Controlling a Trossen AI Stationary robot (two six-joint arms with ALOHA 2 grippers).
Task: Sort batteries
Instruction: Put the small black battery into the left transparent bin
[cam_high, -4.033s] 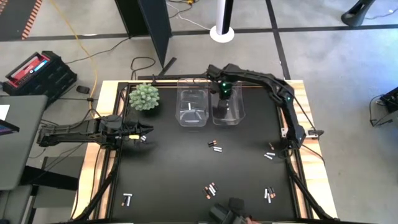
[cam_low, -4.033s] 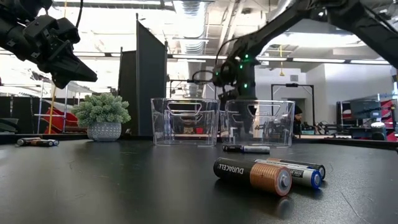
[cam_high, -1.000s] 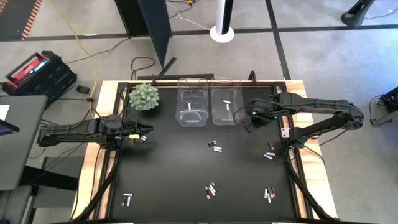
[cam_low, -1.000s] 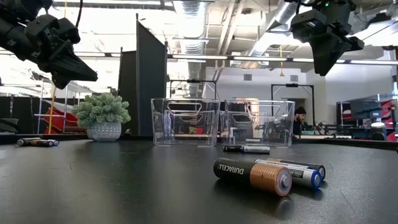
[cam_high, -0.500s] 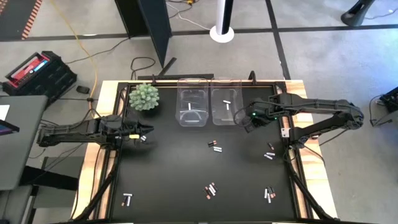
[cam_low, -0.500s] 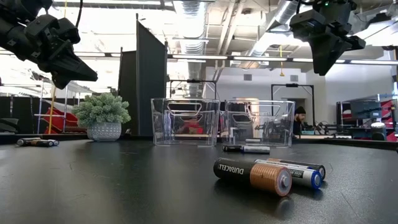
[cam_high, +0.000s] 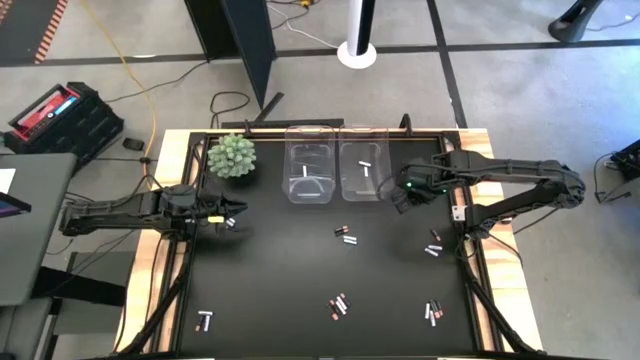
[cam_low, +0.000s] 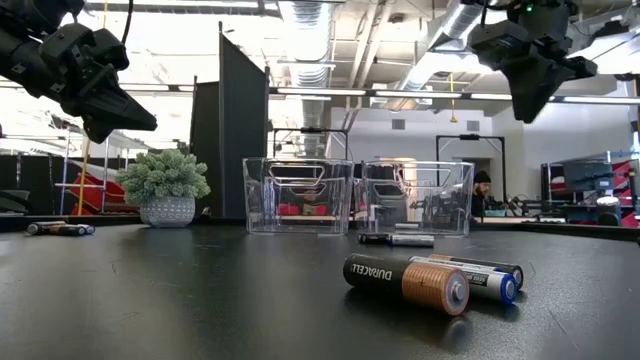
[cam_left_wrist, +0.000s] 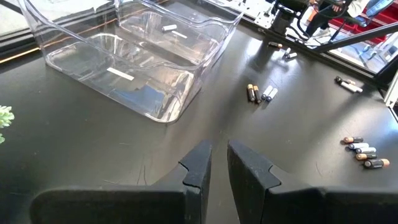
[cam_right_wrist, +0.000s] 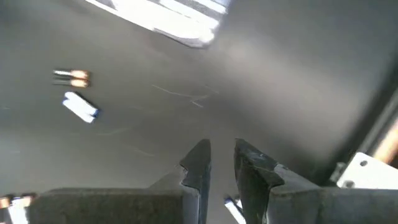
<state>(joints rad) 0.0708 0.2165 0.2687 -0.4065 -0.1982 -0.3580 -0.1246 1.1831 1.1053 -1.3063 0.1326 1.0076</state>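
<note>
Right tool (cam_high: 397, 204) hovers beside the bins (cam_high: 338, 172), narrow, seemingly empty; left tool (cam_high: 237, 209) narrow too

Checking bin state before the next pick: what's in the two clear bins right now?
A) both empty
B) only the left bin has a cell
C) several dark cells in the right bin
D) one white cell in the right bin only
D: the high view shows one white cell lying in the right clear bin and none in the left clear bin; the left wrist view shows the same, and no dark cells inside either.
</note>
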